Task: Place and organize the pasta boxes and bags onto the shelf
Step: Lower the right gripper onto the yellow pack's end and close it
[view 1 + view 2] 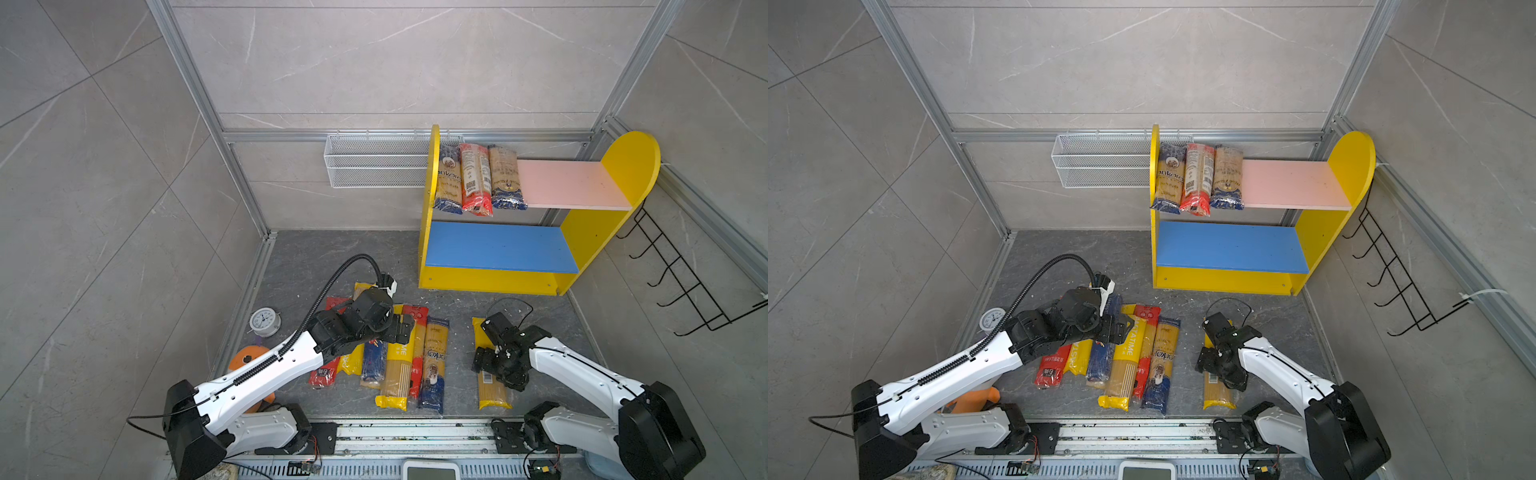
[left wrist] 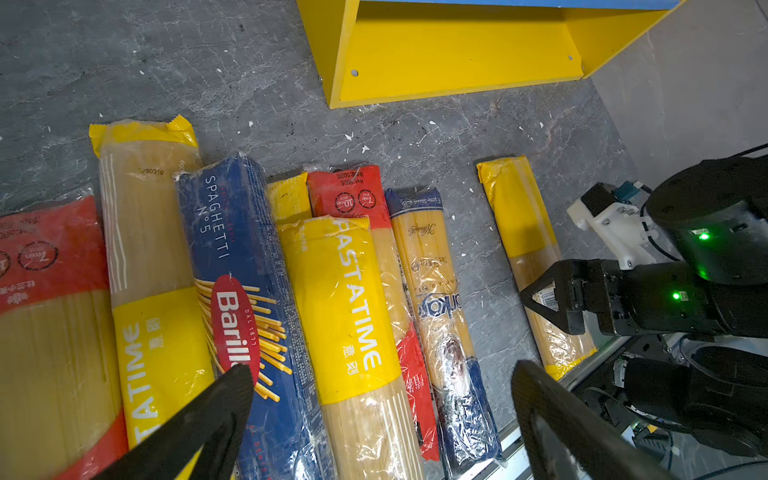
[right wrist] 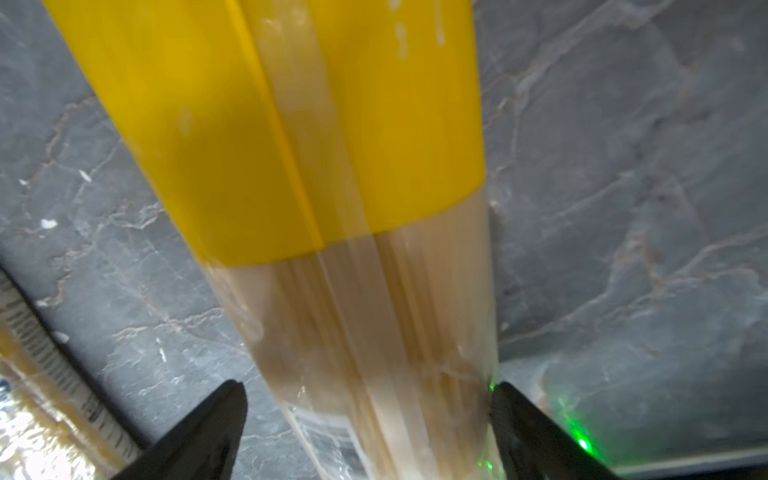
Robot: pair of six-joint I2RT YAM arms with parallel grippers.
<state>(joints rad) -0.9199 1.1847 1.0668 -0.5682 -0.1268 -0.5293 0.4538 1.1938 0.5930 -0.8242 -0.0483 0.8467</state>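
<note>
Three packs (image 1: 476, 183) sit left on the shelf (image 1: 582, 183) pink board, long axes near-far. Our right gripper (image 3: 368, 395), jaws wide, straddles a lone yellow-ended pack (image 1: 492, 395) lying near-far, right; left gripper (image 2: 382, 372) wide over floor row (image 1: 399, 365).

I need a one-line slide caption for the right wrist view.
Right gripper, jaws open, straddles a clear spaghetti bag with yellow end lying on the grey marbled tabletop.

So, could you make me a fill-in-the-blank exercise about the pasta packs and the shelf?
The pink upper board holds ___ pasta packs.
The middle pack there has ___ ends.
The lower board is coloured ___.
The right gripper is ___, a jaw on each side of the lone yellow-ended pack.
Missing words: three, red, blue, open.
</note>
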